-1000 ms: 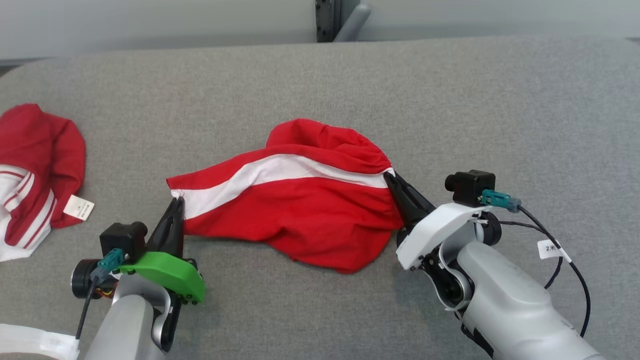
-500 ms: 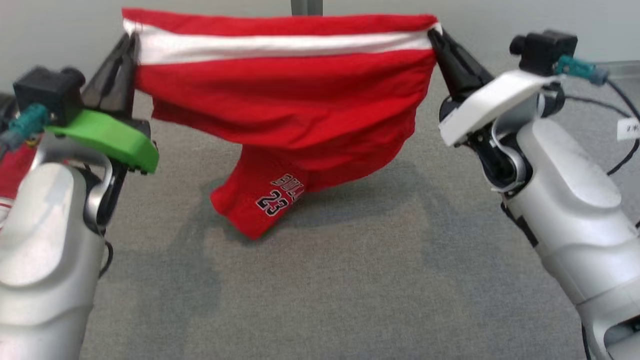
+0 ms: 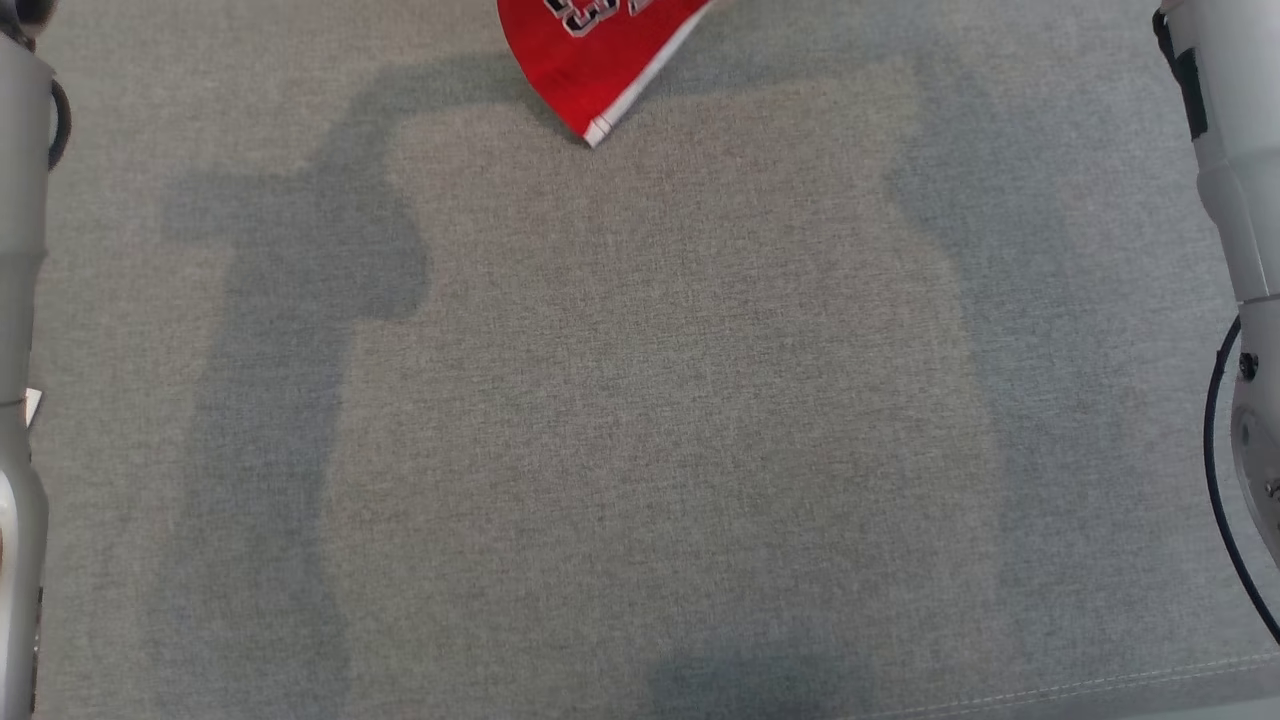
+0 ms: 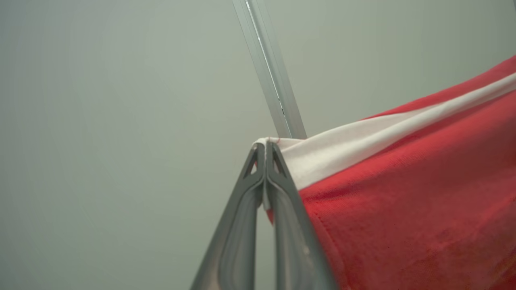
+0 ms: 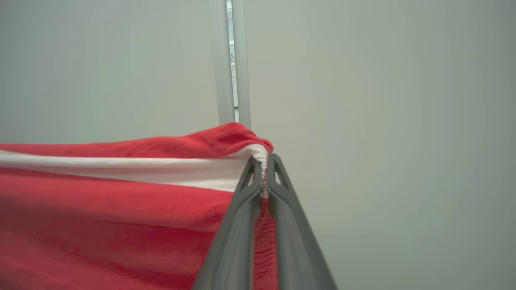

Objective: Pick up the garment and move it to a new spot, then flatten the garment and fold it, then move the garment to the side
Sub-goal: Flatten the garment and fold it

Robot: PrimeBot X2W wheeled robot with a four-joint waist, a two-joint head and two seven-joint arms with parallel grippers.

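Observation:
The garment is red with a white stripe and white-edged hem. Its lowest corner (image 3: 590, 60) hangs at the top of the head view, just above the grey table. In the left wrist view my left gripper (image 4: 265, 147) is shut on the white-striped corner of the garment (image 4: 403, 181), which stretches away to the right. In the right wrist view my right gripper (image 5: 264, 159) is shut on the opposite corner of the garment (image 5: 121, 193), which spreads to the left. Both arms hold it up in front of a pale wall.
The grey fabric table (image 3: 640, 420) spreads across the head view, its front edge at the bottom right. Pale forearms stand at the left edge (image 3: 15, 200) and the right edge (image 3: 1235, 150). A metal post (image 4: 270, 68) rises behind the garment.
Both arms have lifted the garment off the table and stretched it between them. It has risen further, so just its bottom corner is left in the head view, which has tilted down.

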